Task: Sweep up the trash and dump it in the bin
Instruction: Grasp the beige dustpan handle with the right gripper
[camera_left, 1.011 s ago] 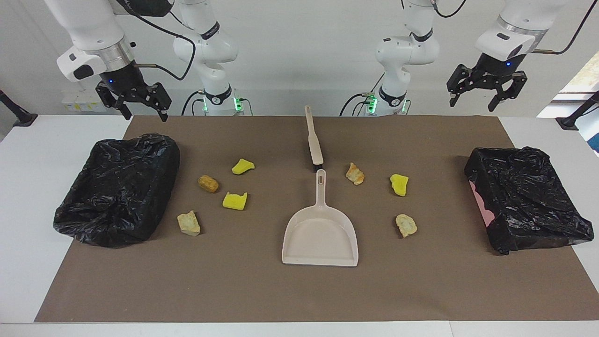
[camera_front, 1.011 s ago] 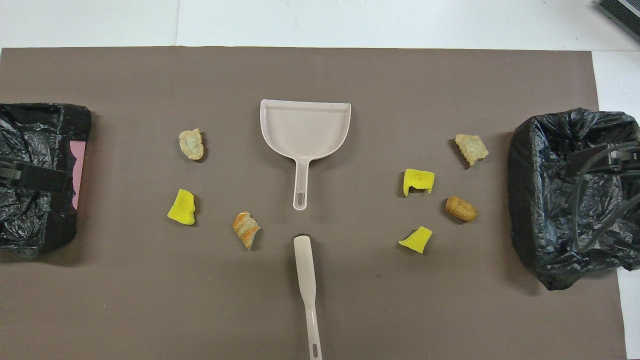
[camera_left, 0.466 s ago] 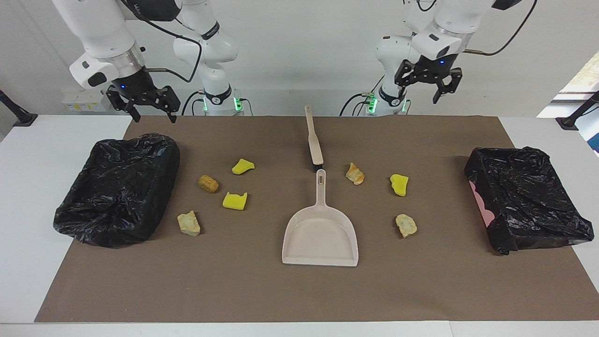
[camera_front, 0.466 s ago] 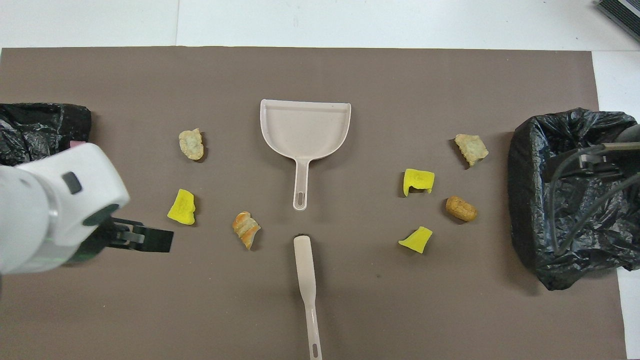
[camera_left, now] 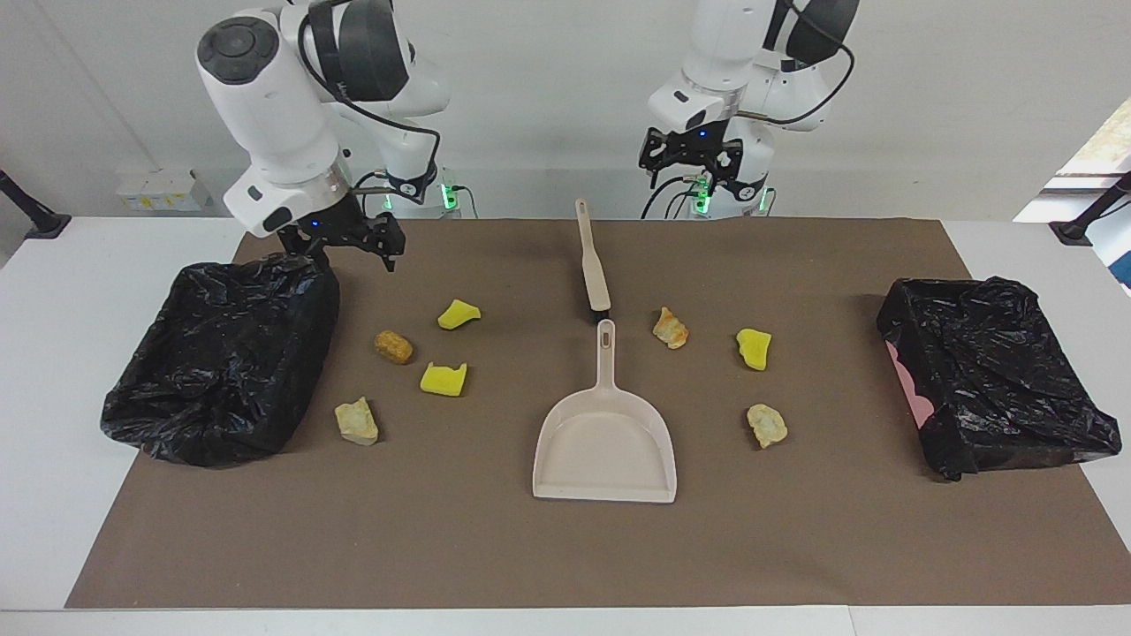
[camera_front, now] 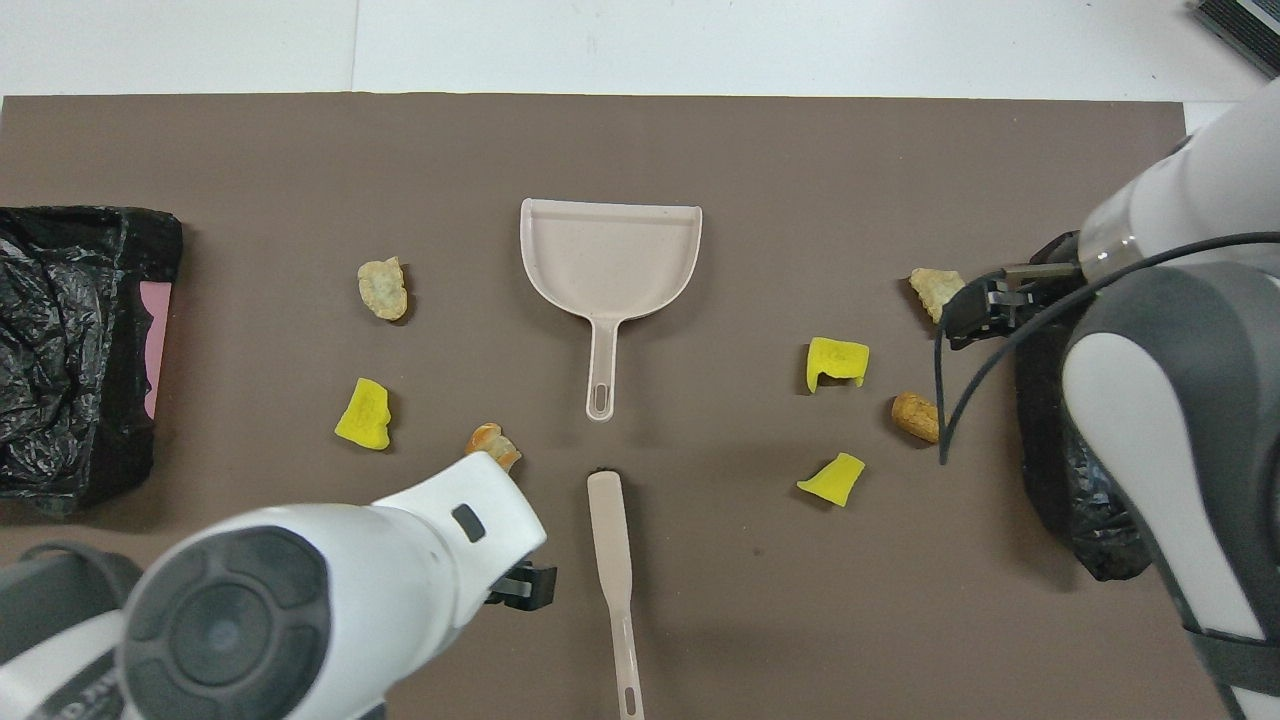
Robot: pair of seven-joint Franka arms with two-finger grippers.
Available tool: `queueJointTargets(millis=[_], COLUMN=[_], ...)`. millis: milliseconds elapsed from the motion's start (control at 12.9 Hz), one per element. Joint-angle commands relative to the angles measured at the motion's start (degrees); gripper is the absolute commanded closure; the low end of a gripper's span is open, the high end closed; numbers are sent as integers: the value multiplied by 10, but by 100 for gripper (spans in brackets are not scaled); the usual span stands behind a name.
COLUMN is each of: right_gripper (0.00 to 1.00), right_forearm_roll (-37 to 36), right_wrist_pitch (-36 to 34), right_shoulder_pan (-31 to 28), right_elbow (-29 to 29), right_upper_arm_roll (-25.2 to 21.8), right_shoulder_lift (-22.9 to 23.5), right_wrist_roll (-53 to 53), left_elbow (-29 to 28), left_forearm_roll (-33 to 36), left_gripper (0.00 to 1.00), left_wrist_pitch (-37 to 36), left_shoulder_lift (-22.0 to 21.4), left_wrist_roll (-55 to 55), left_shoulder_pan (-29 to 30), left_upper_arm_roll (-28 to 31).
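Facing view. We read this as the approach step: nothing is swept yet. The trash lies loose on the brown mat in two groups: four pieces toward the right arm's end, namely a yellow sponge wedge, a brown lump, a notched yellow sponge and a tan chunk; three toward the left arm's end, namely an orange-streaked lump, a yellow sponge piece and a beige lump. The dustpan and brush lie untouched mid-table, the brush nearer the robots. The right gripper hangs with jaws apart and nothing in them, over the mat beside the black-bagged bin. The left gripper hangs open and empty above the robots' edge of the mat, near the brush handle's end. A second bagged bin sits at the left arm's end.

Next move, in our judgement: each gripper must come down on a handle, one on the brush, one on the dustpan.

Overhead view. The left arm's body hides its gripper beside the brush; the dustpan is bare.

Against the earlier frames: both grippers have swung inward from over the bins toward mid-table, the left farther. No trash, tool or bin has shifted.
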Motion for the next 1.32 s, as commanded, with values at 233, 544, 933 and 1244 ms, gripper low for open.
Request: queueJointTargets(millis=[233, 544, 933, 1244], right_gripper=[0, 0, 0, 0], right_forearm_roll=[16, 31, 29, 24], right_wrist_pitch=[92, 139, 193, 221], right_shoulder_pan=[105, 163, 215, 245], right_elbow=[19, 60, 129, 124], right_upper_arm_roll=[8, 8, 23, 23], right_shoulder_lift=[84, 154, 249, 282], right_wrist_roll=[147, 229, 310, 313], left_elbow=[-132, -166, -196, -204], left_forearm_roll=[-5, -7, -8, -8], left_gripper=[0, 0, 0, 5], left_wrist_pitch=[136, 215, 308, 316], left_shoulder_lift=[-23, 36, 91, 101], left_wrist_roll=[-138, -221, -280, -277], left_shoulder_pan=[-121, -187, -215, -221], left_upper_arm_roll=[11, 11, 11, 11])
